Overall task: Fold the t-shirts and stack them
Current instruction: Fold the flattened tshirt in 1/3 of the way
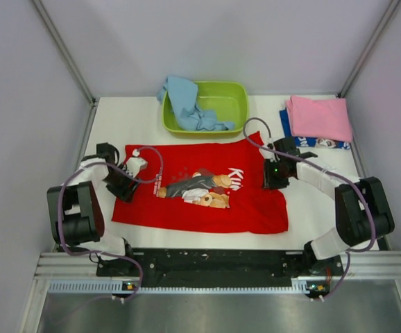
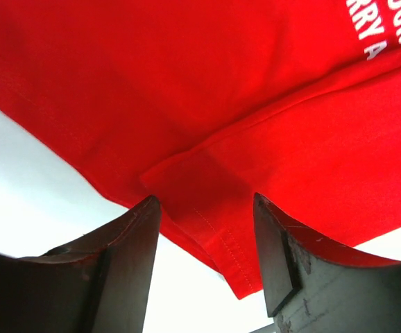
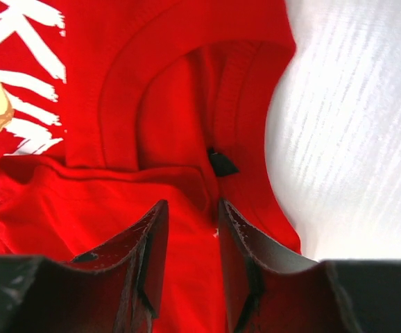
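Note:
The red t-shirt (image 1: 200, 201) with a teddy-bear print lies spread across the middle of the table. My left gripper (image 1: 126, 182) is at its left edge; in the left wrist view it (image 2: 205, 201) stands open, with a stitched hem corner of the red t-shirt (image 2: 228, 243) lying between the jaws over the white table. My right gripper (image 1: 270, 177) is at the shirt's right edge by the collar. In the right wrist view its jaws (image 3: 191, 205) stand a narrow gap apart over the red cloth (image 3: 173, 83), just below the black neck label (image 3: 221, 163).
A lime green basin (image 1: 236, 94) at the back centre holds a crumpled light blue t-shirt (image 1: 185, 100) that hangs over its left rim. At the back right a folded pink t-shirt (image 1: 318, 116) rests on a dark blue one (image 1: 285, 125). Grey walls enclose the table.

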`<state>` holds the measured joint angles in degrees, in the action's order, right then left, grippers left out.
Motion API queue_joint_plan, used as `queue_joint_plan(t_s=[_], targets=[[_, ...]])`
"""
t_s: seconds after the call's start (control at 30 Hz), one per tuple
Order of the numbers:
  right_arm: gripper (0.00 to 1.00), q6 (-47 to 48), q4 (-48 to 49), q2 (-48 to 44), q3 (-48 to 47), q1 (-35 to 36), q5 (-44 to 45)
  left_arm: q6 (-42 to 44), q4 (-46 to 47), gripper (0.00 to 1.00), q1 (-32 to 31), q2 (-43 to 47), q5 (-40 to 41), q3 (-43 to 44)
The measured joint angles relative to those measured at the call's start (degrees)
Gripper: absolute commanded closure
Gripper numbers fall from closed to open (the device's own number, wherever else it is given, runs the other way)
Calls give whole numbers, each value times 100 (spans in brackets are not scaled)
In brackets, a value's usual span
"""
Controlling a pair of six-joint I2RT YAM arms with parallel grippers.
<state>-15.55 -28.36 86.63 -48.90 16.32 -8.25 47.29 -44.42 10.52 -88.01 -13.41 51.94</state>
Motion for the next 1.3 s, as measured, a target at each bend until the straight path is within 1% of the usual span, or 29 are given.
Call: queue_joint_plan(t_s=[0.07,0.1,0.17,0.23,0.27,0.3,0.5,0.77,0.9,1.13,1.17,1.23,1.27,1.3], targets=[[67,7,0,17,-50,92,22,-7,44,47,-2,-4,2,-118],[69,9,-9,50,-85,114,44,-4,57,52,-2,-13,2,-170],[76,9,-17,146,-173,120,116,-42,68,61,-2,-42,17,-201],[91,13,-26,249,-243,120,210,-92,120,75,0,-44,42,-203],[100,9,-37,295,-273,120,264,-127,133,86,0,-46,46,-203],[100,37,-52,315,-293,120,295,-166,138,100,0,-50,50,-203],[100,46,-157,258,-374,120,645,-358,208,100,-7,-17,140,-260],[100,306,-144,-481,-503,120,951,-551,479,100,-7,273,350,-538],[100,428,-46,-433,-640,120,988,-597,564,100,-7,389,518,-647],[100,647,98,-35,-651,120,927,-691,662,100,-7,505,793,-761],[92,671,103,46,-678,120,894,-693,673,100,-7,514,824,-772],[67,706,125,192,-754,120,850,-697,678,99,-7,514,852,-774],[51,710,127,267,-822,120,876,-699,680,93,-7,514,863,-774],[43,713,94,328,-901,120,955,-708,680,80,-7,514,881,-774]])
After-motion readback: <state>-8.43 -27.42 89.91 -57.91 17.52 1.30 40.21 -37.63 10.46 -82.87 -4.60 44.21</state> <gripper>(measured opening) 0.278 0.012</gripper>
